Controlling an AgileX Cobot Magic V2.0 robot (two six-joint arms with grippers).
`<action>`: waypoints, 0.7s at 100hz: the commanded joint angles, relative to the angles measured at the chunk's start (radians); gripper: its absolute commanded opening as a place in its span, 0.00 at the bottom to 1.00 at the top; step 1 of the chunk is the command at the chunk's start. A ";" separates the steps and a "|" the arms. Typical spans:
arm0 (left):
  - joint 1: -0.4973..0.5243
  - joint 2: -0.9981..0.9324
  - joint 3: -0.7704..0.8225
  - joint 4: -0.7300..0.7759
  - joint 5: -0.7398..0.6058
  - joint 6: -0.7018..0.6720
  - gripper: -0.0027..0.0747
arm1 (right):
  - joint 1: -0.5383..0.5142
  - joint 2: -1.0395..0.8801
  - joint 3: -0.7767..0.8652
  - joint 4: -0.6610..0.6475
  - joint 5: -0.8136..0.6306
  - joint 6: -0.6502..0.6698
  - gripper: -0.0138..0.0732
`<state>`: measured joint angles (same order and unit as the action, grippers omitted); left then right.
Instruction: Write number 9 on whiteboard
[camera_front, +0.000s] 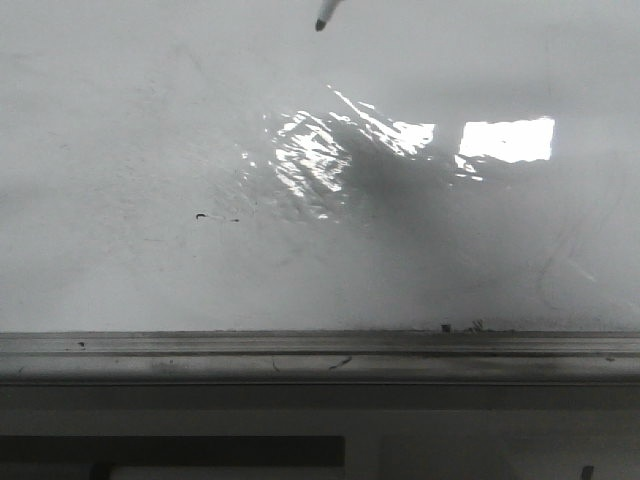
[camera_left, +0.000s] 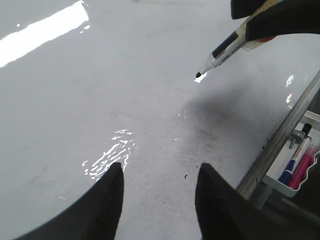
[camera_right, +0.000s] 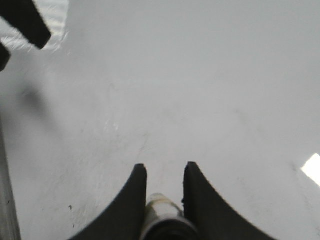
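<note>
- Black, curved fingers of the right gripper (camera_right: 164, 172) are closed on a marker (camera_left: 225, 50), whose pale barrel sits wedged between them in the right wrist view.
- The marker's long axis slants out and down from that gripper, black tip leading. In the left wrist view the tip (camera_left: 198, 75) hangs just off the glossy surface, close to it but apparently not touching; I cannot be sure of the gap.
- The whiteboard (camera_front: 150, 120) lies directly beyond the tip, filling nearly all of every view, with a bright glare patch (camera_front: 507, 139) off to one side.
- No number 9 is visible yet: the surface ahead of the tip is bare apart from faint smudges and a tiny dark dash (camera_front: 201, 216), which is well apart from the pen.
- The left gripper (camera_left: 159, 192) is open and holds nothing, hovering over the whiteboard with the marker tip out ahead of its fingers.
- Judged from this, the right arm is the one that matters: it needs only a short drop along the marker's axis to make contact, then the loop of the numeral.
- Past the grey ledge (camera_front: 320, 358) at the whiteboard's edge, a small tray (camera_left: 295, 172) holds spare pens.
</note>
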<state>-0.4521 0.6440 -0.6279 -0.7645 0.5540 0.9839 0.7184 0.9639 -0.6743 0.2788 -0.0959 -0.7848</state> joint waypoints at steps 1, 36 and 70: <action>0.005 0.000 -0.034 -0.054 -0.043 -0.013 0.41 | -0.002 -0.025 -0.004 0.058 -0.155 -0.006 0.12; 0.005 0.000 -0.034 -0.069 -0.043 -0.013 0.41 | -0.082 -0.018 0.005 0.122 -0.111 -0.009 0.11; 0.005 0.000 -0.034 -0.077 -0.041 -0.013 0.41 | -0.109 0.052 0.005 0.125 -0.071 -0.009 0.11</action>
<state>-0.4491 0.6440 -0.6279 -0.7979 0.5561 0.9839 0.6155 1.0015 -0.6443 0.4062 -0.1091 -0.7883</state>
